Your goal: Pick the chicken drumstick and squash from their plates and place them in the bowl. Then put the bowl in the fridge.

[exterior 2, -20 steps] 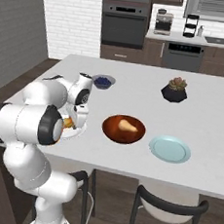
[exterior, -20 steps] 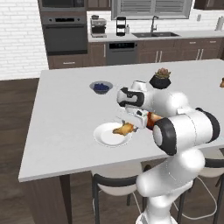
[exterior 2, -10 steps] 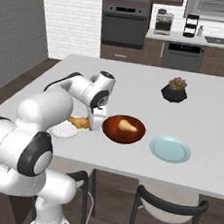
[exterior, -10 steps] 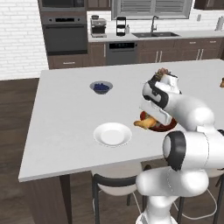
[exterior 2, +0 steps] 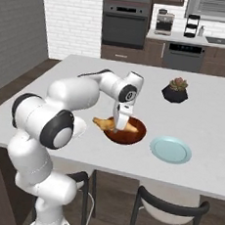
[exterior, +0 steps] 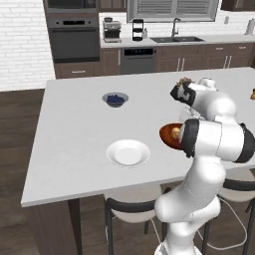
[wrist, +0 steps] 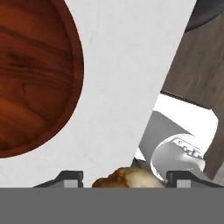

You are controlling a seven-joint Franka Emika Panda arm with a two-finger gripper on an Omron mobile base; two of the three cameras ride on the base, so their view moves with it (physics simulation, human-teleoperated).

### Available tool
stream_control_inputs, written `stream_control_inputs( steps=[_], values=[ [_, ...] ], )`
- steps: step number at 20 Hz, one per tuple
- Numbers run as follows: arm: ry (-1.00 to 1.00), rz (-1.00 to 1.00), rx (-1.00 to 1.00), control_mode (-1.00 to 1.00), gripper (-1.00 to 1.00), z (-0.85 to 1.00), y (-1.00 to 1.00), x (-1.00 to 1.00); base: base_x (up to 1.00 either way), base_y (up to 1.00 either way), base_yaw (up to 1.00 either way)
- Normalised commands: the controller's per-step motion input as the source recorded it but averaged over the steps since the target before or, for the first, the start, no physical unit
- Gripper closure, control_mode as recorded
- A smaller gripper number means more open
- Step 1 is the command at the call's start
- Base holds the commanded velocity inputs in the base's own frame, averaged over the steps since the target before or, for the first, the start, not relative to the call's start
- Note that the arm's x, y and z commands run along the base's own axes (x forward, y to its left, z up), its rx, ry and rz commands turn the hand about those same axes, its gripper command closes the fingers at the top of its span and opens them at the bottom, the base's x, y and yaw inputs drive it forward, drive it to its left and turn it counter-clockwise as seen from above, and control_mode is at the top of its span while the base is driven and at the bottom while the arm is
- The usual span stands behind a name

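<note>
My gripper (exterior 2: 116,129) hangs over the near left rim of the dark wooden bowl (exterior 2: 137,135), shut on the golden-brown chicken drumstick (exterior 2: 102,123), which sticks out to the left above the counter. In the hand view the drumstick (wrist: 126,178) sits between the fingertips (wrist: 70,176), with the bowl (wrist: 35,74) at upper left. The tan squash (exterior 2: 132,128) lies in the bowl, partly behind the hand. The white plate (exterior: 128,152) and the blue-green plate (exterior 2: 170,149) are both bare. My arm covers most of the bowl (exterior: 167,134) in the left base view. The fridge is out of view.
A small grey bowl of blue berries (exterior: 115,99) stands farther back on the white island. A black plant pot (exterior 2: 175,90) sits behind the wooden bowl. Stools (exterior 2: 165,211) line the island's near edge.
The gripper has lifted the drumstick off the white plate and carried it right to the bowl's rim. The white plate is now bare.
</note>
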Motion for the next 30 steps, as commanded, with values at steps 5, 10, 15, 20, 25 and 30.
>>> stream_control_inputs(
  steps=[5,10,15,20,25,30],
  values=[
    [0.05,-0.12,0.0,-1.0,1.0,-0.07,-0.54,0.55,0.0,0.0,0.0],
    [0.08,-0.08,0.0,-1.0,1.0,-0.26,-0.11,0.33,0.0,0.0,0.0],
    [0.11,-0.02,-0.01,-1.0,1.0,-0.49,0.0,0.22,0.0,0.0,0.0],
    [0.1,-0.01,0.0,-1.0,1.0,-0.44,0.0,0.32,0.0,0.0,0.0],
    [0.04,-0.02,0.0,-1.0,1.0,-0.41,0.0,0.14,0.0,0.0,0.0],
    [0.01,-0.02,0.0,-1.0,1.0,-0.38,0.0,0.13,0.0,0.0,0.0]
  ],
)
